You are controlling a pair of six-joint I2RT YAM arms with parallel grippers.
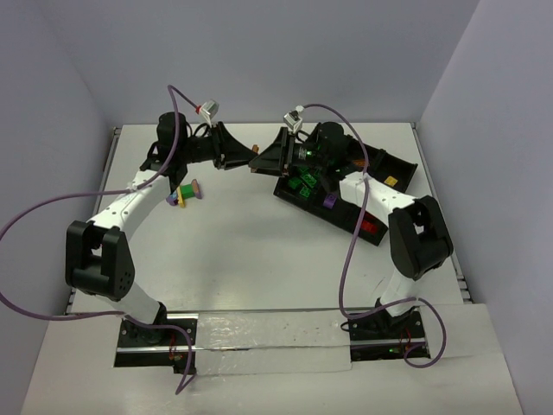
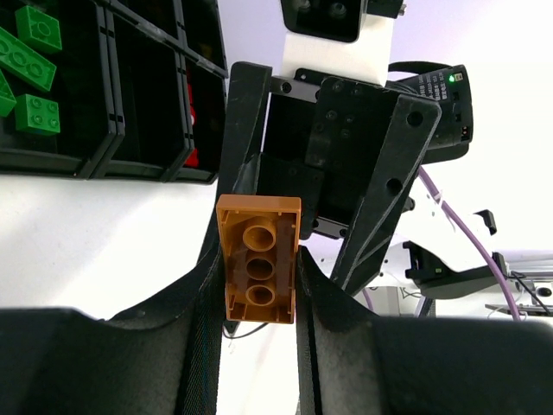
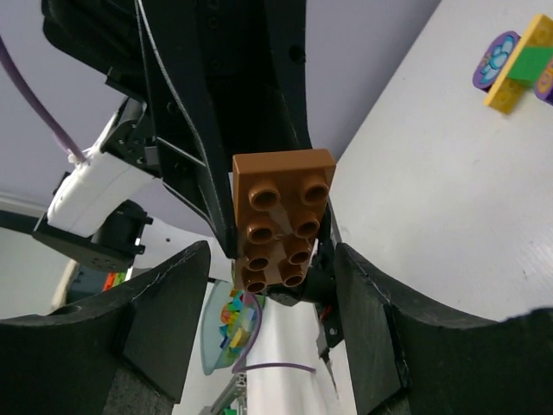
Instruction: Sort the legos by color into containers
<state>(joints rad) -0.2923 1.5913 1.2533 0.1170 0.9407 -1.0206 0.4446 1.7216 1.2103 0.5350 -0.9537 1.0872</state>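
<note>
Above the worktop [image 1: 259, 259], top view: your left jaws and right jaws meet nose to nose in mid-air, near the black tray [image 1: 404, 162]; a mixed cluster [image 1: 183, 194] lies well apart on the worktop. Left wrist view: left jaws are clamped on the brown brick [image 2: 259, 270], its hollow underside facing the lens; green legos [image 2: 24, 62] sit in one tray compartment; the label [image 2: 435, 86] on the opposite arm is too small to read. Right wrist view: right jaws stand apart, flanking the brick. Judged step: hand-over. Next, close right squarely on the brick before you release left.
</note>
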